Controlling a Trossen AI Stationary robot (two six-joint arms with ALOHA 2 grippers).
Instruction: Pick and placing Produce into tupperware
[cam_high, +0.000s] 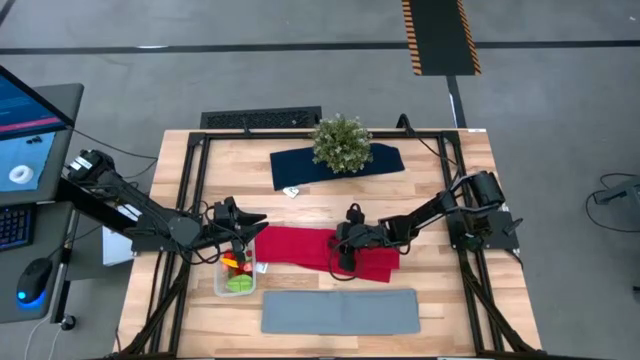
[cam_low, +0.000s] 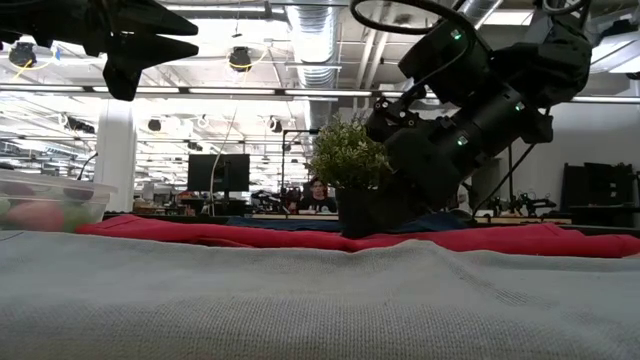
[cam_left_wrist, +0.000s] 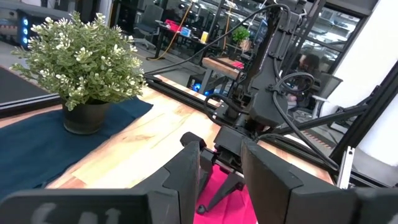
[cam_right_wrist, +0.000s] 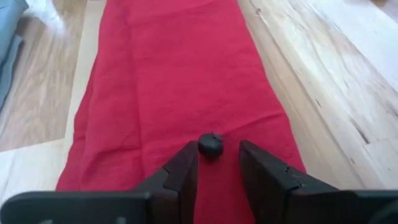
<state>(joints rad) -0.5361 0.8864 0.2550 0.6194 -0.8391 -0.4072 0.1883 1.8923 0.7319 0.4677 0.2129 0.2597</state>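
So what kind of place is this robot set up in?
Most likely a robotics lab in an open, industrial-style workspace: exposed ceiling ducts, desks with monitors behind the table, a person seated there, and hazard-striped floor marking.

Grey floor (cam_high: 300, 70), hazard-striped strip (cam_high: 440, 35), ceiling ducts (cam_low: 310, 30), monitor (cam_low: 223, 172).

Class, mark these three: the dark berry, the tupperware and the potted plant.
dark berry (cam_right_wrist: 210, 144), right wrist view, its rounded top.
tupperware (cam_high: 235, 291), high view, its clear rim.
potted plant (cam_high: 341, 143), high view, middle of its foliage.
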